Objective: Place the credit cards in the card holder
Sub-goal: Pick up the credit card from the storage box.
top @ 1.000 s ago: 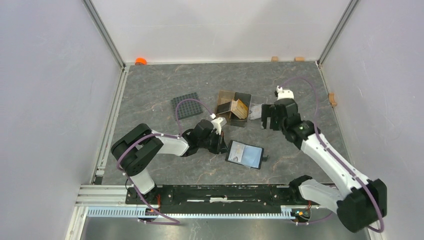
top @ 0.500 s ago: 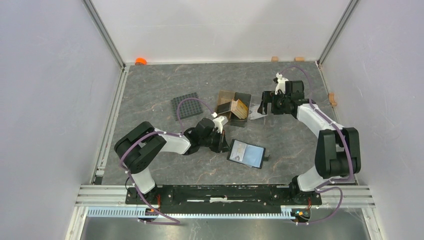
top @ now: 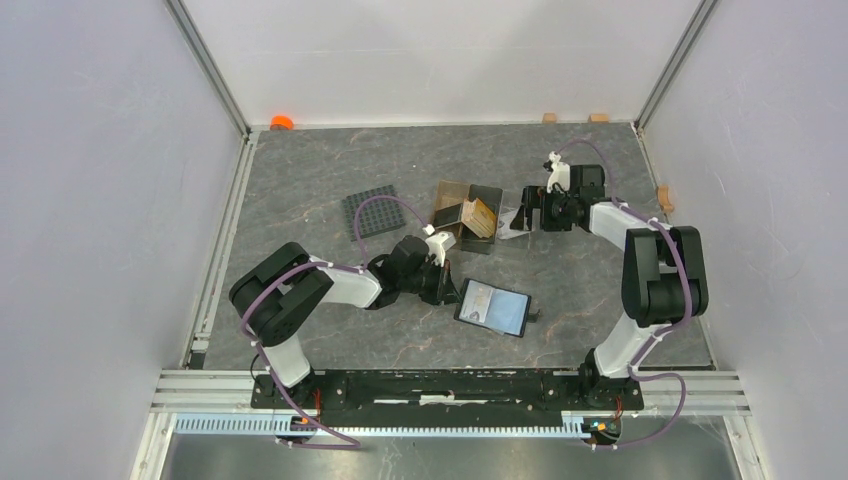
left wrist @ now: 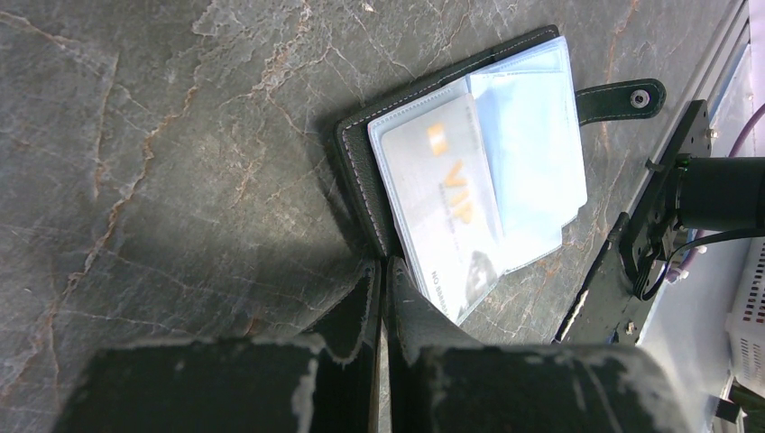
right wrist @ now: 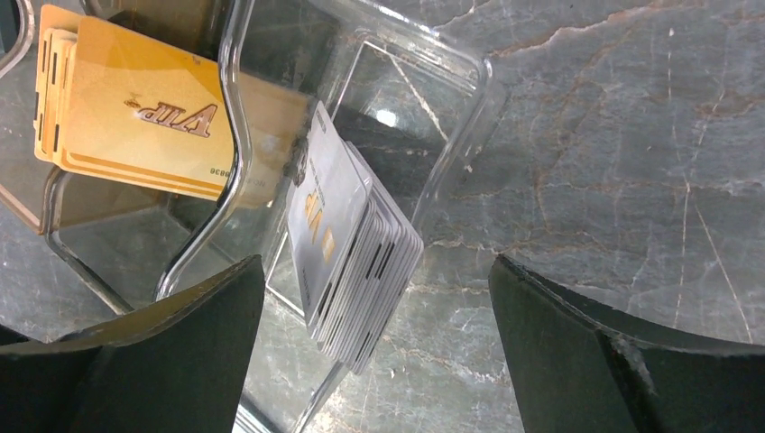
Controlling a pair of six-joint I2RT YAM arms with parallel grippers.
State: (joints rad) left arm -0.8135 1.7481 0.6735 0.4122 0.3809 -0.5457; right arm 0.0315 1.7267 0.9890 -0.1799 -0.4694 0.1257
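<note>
Dark grey marbled table [top: 300,190], pale walls [top: 100,200] all round. Nearest, the card holder [left wrist: 532,144] lies open flat: black leather, pale blue inside, a whitish card [left wrist: 442,198] in its clear pocket. The left claw [left wrist: 381,280] is pinched shut right at its edge. Further back, the right claw [right wrist: 377,262] gapes wide over whitish credit cards [right wrist: 352,262] stacked on edge in a clear tray [right wrist: 433,108].

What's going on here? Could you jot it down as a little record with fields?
Black folding card holder: lying open, one whitish VIP card in its clear sleeve
Left claw: shut, tips at the holder's edge
Right claw: open, above the stack of whitish plastic cards
Stack: leaning in the clear plastic tray
Tan-orange plastic cards: in the brown translucent box beside it
</note>
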